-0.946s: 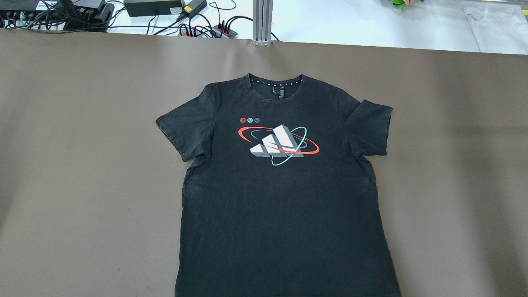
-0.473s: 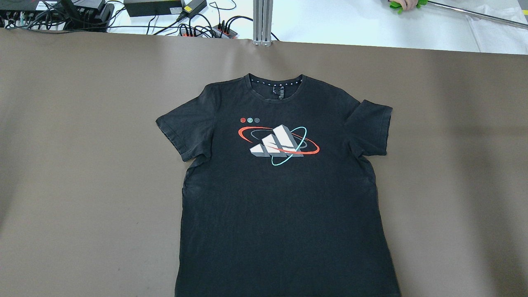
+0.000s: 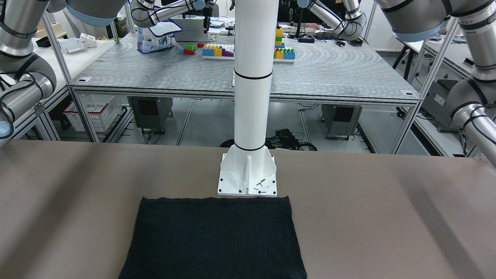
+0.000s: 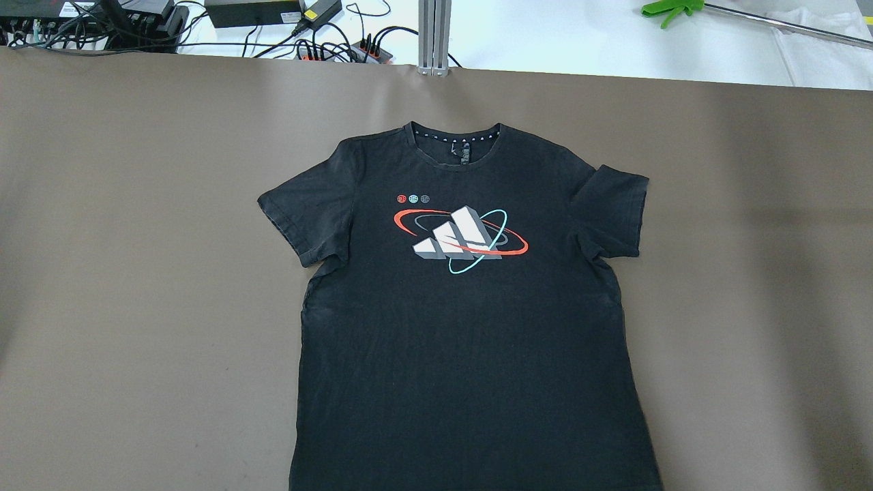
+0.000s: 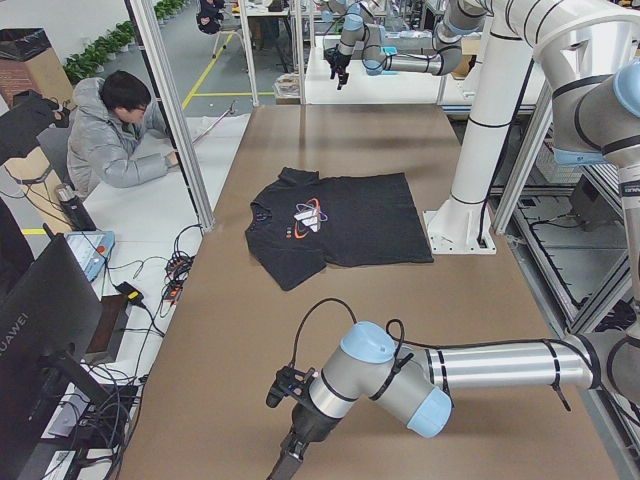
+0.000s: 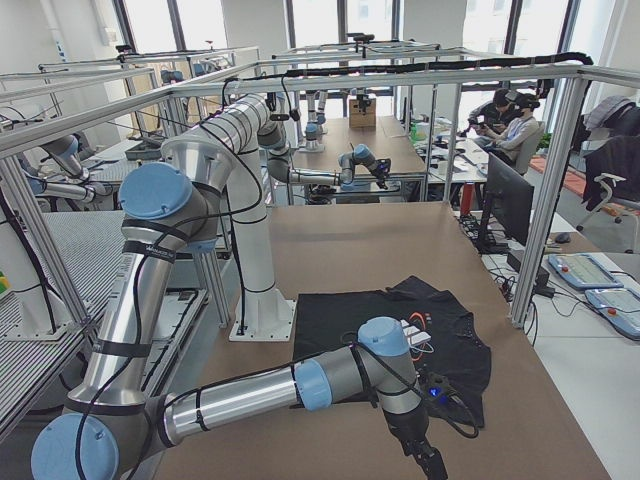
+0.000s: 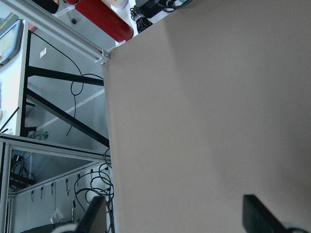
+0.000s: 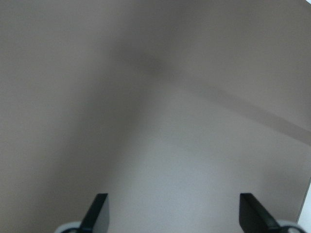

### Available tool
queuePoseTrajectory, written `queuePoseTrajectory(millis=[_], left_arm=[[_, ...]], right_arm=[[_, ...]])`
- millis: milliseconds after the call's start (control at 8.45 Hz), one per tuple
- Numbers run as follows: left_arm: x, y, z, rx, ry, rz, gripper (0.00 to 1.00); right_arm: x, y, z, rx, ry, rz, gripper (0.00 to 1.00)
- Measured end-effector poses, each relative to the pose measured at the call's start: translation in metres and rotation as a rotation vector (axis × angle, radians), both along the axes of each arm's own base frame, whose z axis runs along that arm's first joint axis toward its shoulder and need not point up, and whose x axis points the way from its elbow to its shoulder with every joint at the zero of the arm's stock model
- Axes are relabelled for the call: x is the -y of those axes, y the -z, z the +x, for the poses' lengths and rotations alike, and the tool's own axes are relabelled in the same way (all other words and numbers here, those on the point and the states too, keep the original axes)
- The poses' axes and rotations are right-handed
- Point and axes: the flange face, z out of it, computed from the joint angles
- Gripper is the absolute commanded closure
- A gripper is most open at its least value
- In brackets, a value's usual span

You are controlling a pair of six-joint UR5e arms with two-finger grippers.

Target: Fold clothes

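Note:
The clothes are one black T-shirt [image 4: 464, 327] with a white, red and teal print on the chest. It lies flat and face up in the middle of the brown table [image 4: 136, 273], collar away from me, both sleeves spread. Its plain hem end shows in the front-facing view [image 3: 213, 240]. It also shows in the left view [image 5: 335, 220] and the right view [image 6: 400, 320]. My left gripper [image 7: 177, 218] is open and empty over bare table near its left end, far from the shirt [image 5: 285, 465]. My right gripper [image 8: 177, 213] is open and empty over bare table [image 6: 430, 462].
The white pillar's base plate [image 3: 248, 182] stands just behind the shirt's hem. Cables and power strips [image 4: 327, 48] and an aluminium post [image 4: 434, 34] line the far edge. A green-handled rod [image 4: 665, 8] lies on the white bench. A person [image 5: 110, 130] sits beyond it.
The hand that held the green-handled rod at the top right has gone, and the rod now lies on the white bench. The shirt has not moved.

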Motion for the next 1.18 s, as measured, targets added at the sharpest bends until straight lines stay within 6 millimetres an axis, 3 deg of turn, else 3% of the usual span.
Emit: queuePoseTrajectory(millis=[710, 1183], left_arm=[[0.000, -0.001, 0.004, -0.035, -0.020, -0.008, 0.00], [0.031, 0.014, 0.015, -0.136, -0.005, -0.007, 0.00]], right_arm=[[0.019, 0.000, -0.001, -0.021, 0.006, 0.012, 0.06], [0.064, -0.014, -0.014, -0.019, 0.023, -0.013, 0.06]])
